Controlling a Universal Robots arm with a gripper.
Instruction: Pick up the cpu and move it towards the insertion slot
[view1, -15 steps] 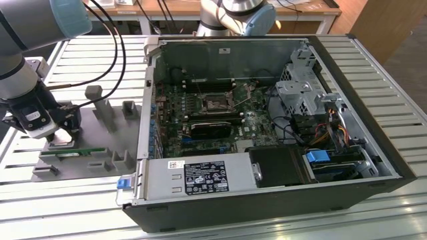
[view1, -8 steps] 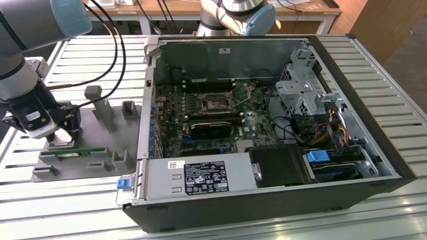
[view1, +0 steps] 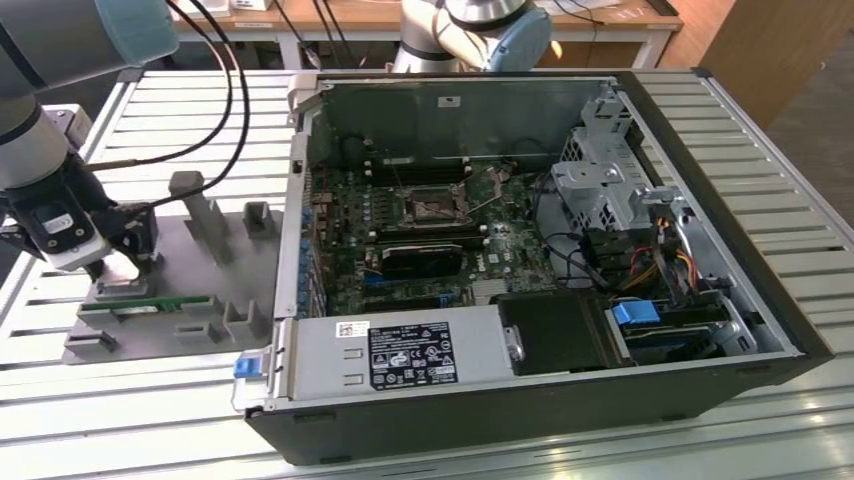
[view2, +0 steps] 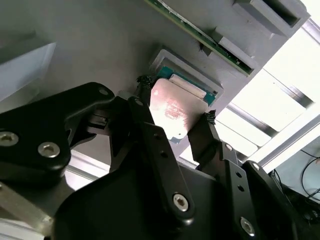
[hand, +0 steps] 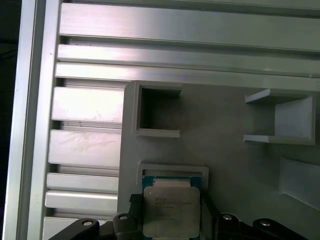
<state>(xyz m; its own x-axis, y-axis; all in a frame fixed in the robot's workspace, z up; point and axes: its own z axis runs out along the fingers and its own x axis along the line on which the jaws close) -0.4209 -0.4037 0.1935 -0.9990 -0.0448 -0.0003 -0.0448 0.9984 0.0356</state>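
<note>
The slatted metal surface (view1: 747, 130) carries an open computer case (view1: 561, 405) and, on the exterior view's left, a grey fixture plate (view1: 254, 265) lying just beside the case. The exterior view takes in the board inside the case, where the insertion slot (view1: 434, 208) sits with its shiny frame around a dark centre, well apart from the arm. In that same view the gripper (view1: 118, 272) is low over the fixture's near corner, next to a narrow green memory stick (view1: 163, 303) held in its own mount.

Both wrist views give the grasp itself. In the second wrist view the gripper's two black fingertips (view2: 144, 82) press opposite edges of the cpu (view2: 172, 107), so the gripper is closed on it. In the first wrist view the silvery top faces the camera, with the cpu (hand: 170, 210) partly over its shallow square nest (hand: 172, 171) on the fixture. Whether the chip has cleared the nest cannot be told.
</note>
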